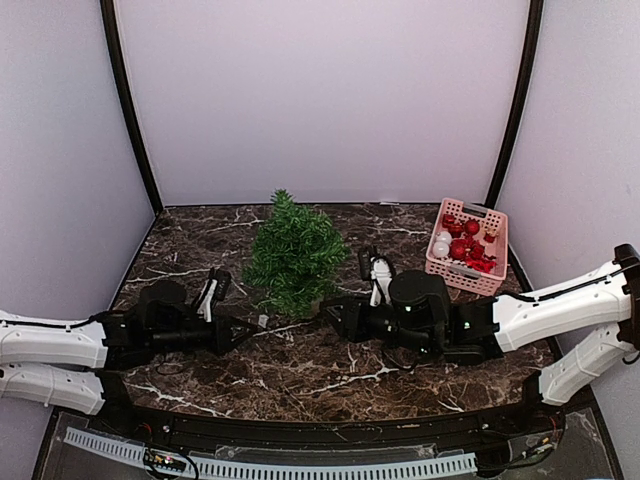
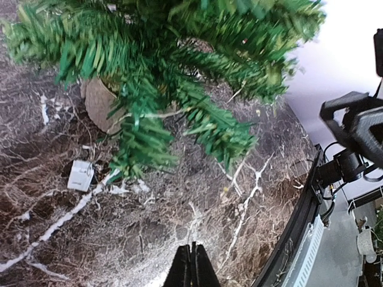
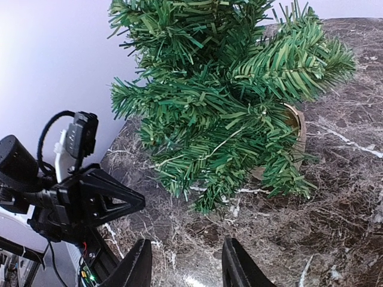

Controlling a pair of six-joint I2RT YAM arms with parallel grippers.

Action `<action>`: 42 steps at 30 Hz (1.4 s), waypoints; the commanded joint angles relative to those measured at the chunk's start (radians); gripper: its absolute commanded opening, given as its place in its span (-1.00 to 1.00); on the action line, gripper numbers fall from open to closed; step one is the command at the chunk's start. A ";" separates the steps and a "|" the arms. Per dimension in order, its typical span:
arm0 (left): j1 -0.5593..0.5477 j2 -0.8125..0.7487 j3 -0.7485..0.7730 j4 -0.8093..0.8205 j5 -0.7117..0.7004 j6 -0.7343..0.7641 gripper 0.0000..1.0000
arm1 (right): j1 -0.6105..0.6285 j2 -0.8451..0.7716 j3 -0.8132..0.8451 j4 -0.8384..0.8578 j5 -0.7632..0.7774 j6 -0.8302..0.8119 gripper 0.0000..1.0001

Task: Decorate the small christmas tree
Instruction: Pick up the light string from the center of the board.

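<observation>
My table (image 1: 200, 240) is dark brown marble with white veins running across it. Three things rest directly on it. The small christmas tree (image 1: 295, 255) stands upright on its round tan base (image 2: 99, 104), ahead of my left pincer (image 2: 192, 266) and ahead of my right pincer (image 3: 187, 263), between the two. A small white tag (image 2: 79, 175) lies flat on the stone just ahead of my left pincer, near the base but not touching it. A pink basket (image 1: 465, 281) sits well apart from my right pincer, off behind it toward the table's far right corner.
</observation>
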 commanded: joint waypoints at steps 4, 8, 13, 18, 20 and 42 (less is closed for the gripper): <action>-0.004 -0.106 0.112 -0.269 -0.053 0.017 -1.00 | 0.021 0.015 0.041 -0.033 -0.001 -0.065 -0.15; -0.005 -0.108 0.188 -0.370 -0.087 0.032 -1.00 | 0.038 0.024 0.051 -0.021 -0.002 -0.090 -0.13; 0.024 -0.062 0.275 -0.454 -0.112 0.048 -1.00 | 0.069 0.053 0.103 -0.048 0.010 -0.136 -0.04; 0.096 -0.050 0.304 -0.444 -0.054 0.062 -1.00 | 0.095 0.077 0.133 -0.066 0.028 -0.156 0.14; 0.125 -0.048 0.311 -0.427 -0.022 0.067 -1.00 | 0.102 0.088 0.134 -0.064 0.029 -0.157 0.26; 0.215 0.033 0.378 -0.415 0.063 0.110 -1.00 | 0.129 0.297 0.205 -0.150 -0.089 -0.215 0.60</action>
